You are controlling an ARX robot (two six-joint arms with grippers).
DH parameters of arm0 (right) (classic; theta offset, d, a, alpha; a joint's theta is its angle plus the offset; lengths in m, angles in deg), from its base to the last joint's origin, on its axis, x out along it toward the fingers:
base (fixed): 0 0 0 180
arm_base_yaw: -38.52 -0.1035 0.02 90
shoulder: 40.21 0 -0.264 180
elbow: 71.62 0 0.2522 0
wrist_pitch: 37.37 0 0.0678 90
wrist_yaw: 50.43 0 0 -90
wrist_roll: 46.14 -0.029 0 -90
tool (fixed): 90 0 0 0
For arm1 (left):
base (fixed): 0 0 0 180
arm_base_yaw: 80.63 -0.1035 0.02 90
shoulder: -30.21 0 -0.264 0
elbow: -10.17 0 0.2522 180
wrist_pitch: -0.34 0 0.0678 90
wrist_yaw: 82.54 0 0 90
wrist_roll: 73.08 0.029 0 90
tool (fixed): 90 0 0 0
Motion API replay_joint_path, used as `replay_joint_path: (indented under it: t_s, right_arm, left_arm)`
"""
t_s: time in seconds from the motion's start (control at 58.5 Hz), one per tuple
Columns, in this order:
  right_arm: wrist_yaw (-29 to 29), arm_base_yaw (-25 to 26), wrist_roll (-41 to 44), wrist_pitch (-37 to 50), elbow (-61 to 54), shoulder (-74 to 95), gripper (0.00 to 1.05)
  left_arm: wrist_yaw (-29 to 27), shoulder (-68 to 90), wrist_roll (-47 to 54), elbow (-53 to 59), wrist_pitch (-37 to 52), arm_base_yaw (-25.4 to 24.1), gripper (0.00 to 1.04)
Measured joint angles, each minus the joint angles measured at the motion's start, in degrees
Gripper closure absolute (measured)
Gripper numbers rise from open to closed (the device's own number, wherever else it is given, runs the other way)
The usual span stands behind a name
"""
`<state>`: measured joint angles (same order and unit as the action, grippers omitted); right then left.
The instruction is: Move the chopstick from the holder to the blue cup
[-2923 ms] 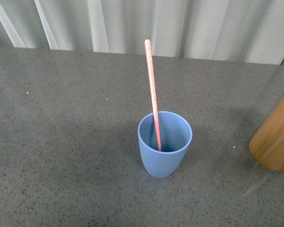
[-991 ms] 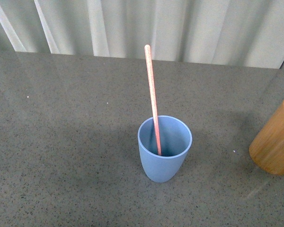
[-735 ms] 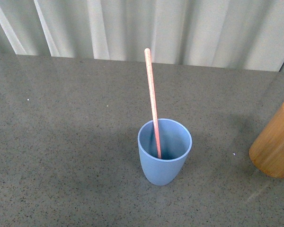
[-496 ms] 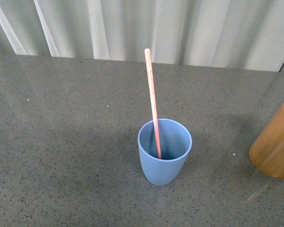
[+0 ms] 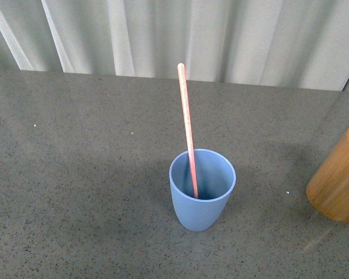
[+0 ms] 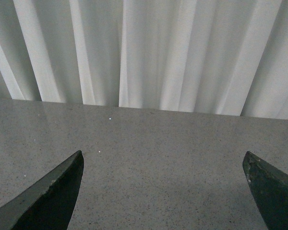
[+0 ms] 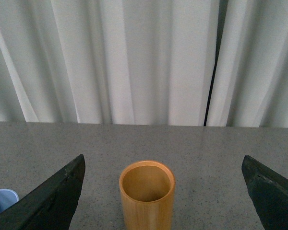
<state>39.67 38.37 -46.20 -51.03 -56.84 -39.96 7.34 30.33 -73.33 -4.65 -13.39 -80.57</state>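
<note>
Right now the chopstick [image 5: 187, 125] stands inside the blue cup [image 5: 202, 200], its lower end down against the inner wall and its rounded top leaning a little to the left and away, rising well above the rim. The cup sits upright near the middle of the grey speckled table [image 5: 75, 174]. Well apart to the right stands the holder [image 5: 339, 177], cut off by the edge of the front view, a smooth wooden cylinder. Seen from the right wrist, the holder [image 7: 147, 194] is upright, and nothing can be seen inside it; it stands ahead of the right gripper [image 7: 165, 191], whose dark fingers [image 7: 53, 199] are spread wide at either side of it without touching. A sliver of the cup and the pink stick shows at the edge there. The left gripper [image 6: 165, 191] is likewise spread wide, grasping nothing, with only bare table ahead of it. Pale curtains [image 5: 221, 35] hang behind the far edge.
</note>
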Motion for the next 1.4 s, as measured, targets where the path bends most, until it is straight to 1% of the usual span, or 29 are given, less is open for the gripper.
replay_joint_path:
  t_s: [1.402]
  right_arm:
    - [0.00,0.00,0.00,0.00,0.00,0.00,0.10]
  left_arm:
    - [0.00,0.00,0.00,0.00,0.00,0.00,0.07]
